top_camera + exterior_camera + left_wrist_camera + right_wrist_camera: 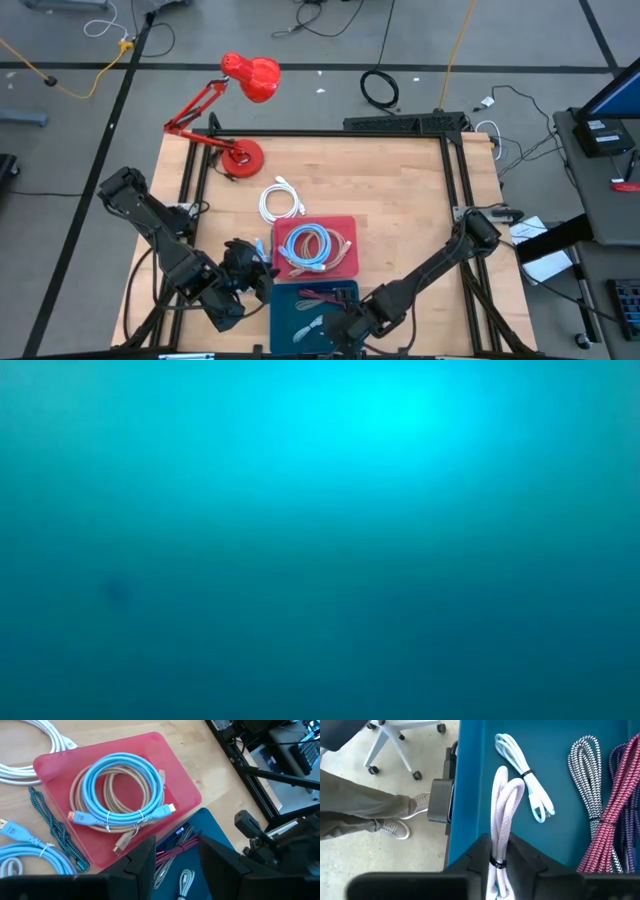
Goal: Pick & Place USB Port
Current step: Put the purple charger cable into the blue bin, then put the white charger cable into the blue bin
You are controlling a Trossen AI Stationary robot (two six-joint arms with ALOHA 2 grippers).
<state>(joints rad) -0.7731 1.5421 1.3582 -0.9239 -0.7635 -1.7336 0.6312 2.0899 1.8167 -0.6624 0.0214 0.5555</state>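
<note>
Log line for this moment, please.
right gripper: shut on white braided cable, over blue tray | left gripper: open, near red tray

Table: I see pale wood with visible grain, matt.
Red tray: smooth plastic with a slight sheen.
Blue tray: smooth matt plastic.
Light blue cable: glossy, rubbery jacket.
White cable: woven braid, I think; it lies partly behind my right gripper.
Red-black cable: rough braided cloth sleeve.
Lamp: glossy red.
</note>
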